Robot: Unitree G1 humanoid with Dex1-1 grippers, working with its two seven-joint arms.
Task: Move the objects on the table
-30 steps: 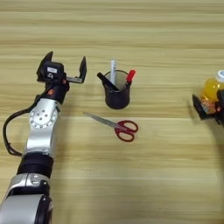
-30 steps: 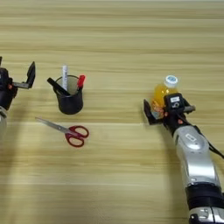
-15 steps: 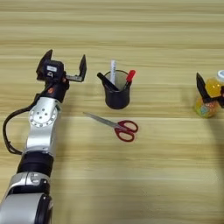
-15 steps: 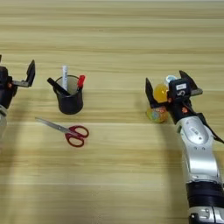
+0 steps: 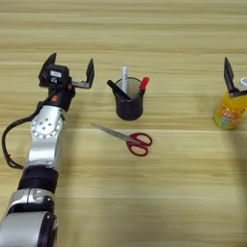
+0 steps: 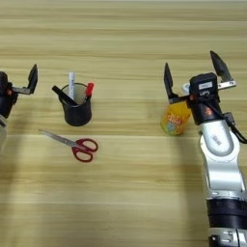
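The orange drink bottle [image 6: 175, 119] stands upright on the table [image 6: 123, 193] at the right, its white cap partly hidden behind my right gripper [image 6: 192, 75]. That gripper is open, its two fingers spread wide above and around the bottle's top, holding nothing. A slim black marker [image 5: 117, 90] leans in the black pen cup [image 5: 129, 104] at the centre. My left gripper [image 5: 70, 67] hangs open and empty to the left of the cup.
Red-handled scissors [image 5: 131, 140] lie flat just in front of the pen cup. The cup also holds a white pen and a red-capped pen. Both forearms reach in from the near edge at the left and right sides.
My right gripper, already open a second ago, has risen. The bottle stands free. The left arm has not moved.
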